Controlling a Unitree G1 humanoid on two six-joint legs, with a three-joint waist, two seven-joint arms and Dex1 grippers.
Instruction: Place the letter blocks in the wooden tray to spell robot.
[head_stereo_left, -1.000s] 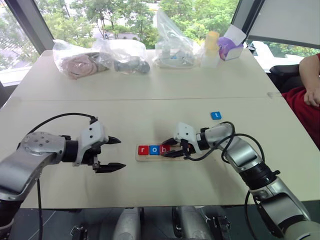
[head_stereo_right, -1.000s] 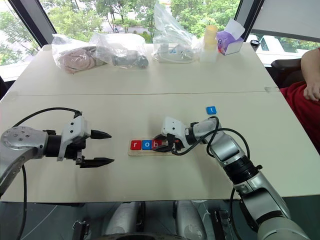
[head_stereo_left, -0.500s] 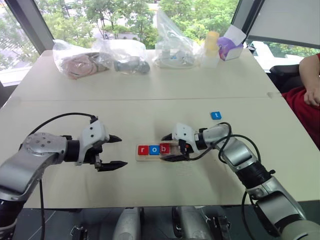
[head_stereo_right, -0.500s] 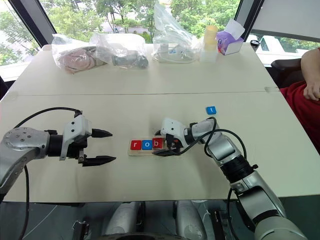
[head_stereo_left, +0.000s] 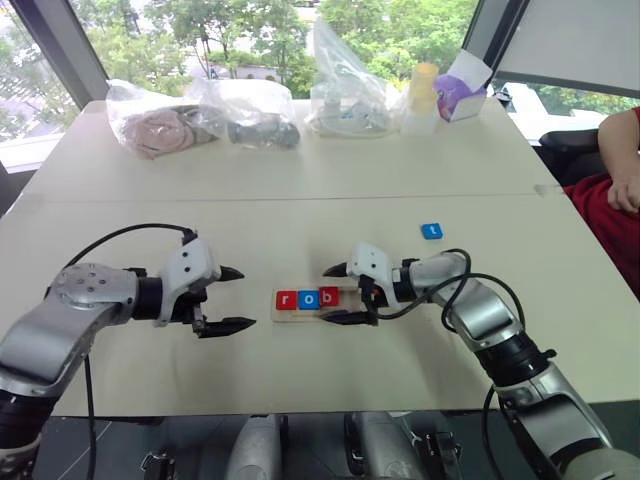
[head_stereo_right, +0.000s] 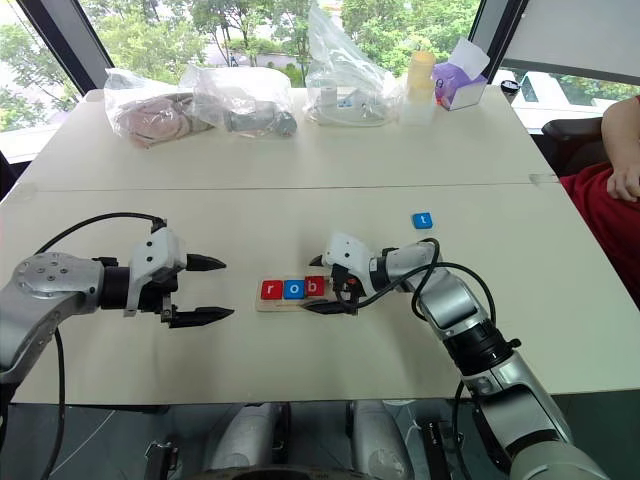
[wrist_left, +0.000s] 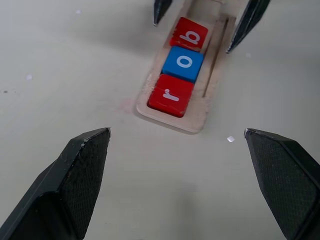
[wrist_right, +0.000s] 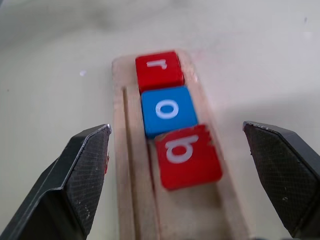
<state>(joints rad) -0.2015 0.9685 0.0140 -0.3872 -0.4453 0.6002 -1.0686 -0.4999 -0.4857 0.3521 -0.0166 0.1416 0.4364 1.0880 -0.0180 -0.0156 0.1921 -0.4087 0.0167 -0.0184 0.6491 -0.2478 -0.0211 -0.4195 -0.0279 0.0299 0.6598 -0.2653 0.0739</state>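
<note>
The wooden tray (head_stereo_left: 345, 308) lies mid-table with three letter blocks in its left part: red r (head_stereo_left: 286, 299), blue o (head_stereo_left: 307, 298) and red b (head_stereo_left: 328, 296). In the right wrist view the b (wrist_right: 189, 156) sits slightly crooked against the o (wrist_right: 169, 110). My right gripper (head_stereo_left: 335, 295) is open, its fingers straddling the tray around the b, one on each long side. To the tray's left, my left gripper (head_stereo_left: 240, 298) hovers open and holds nothing, pointing at the tray's end (wrist_left: 192, 125). A blue t block (head_stereo_left: 431, 231) lies loose on the table, behind and to the right.
Clear plastic bags (head_stereo_left: 160, 115) with items, a bottle (head_stereo_left: 422, 95) and a purple tissue box (head_stereo_left: 460, 92) line the far edge. A person's arm (head_stereo_left: 620, 185) rests at the right edge. A seam (head_stereo_left: 300, 197) crosses the table.
My right gripper has opened and let go of the red b, which now lies in the tray beside the o. The left arm has stayed put.
</note>
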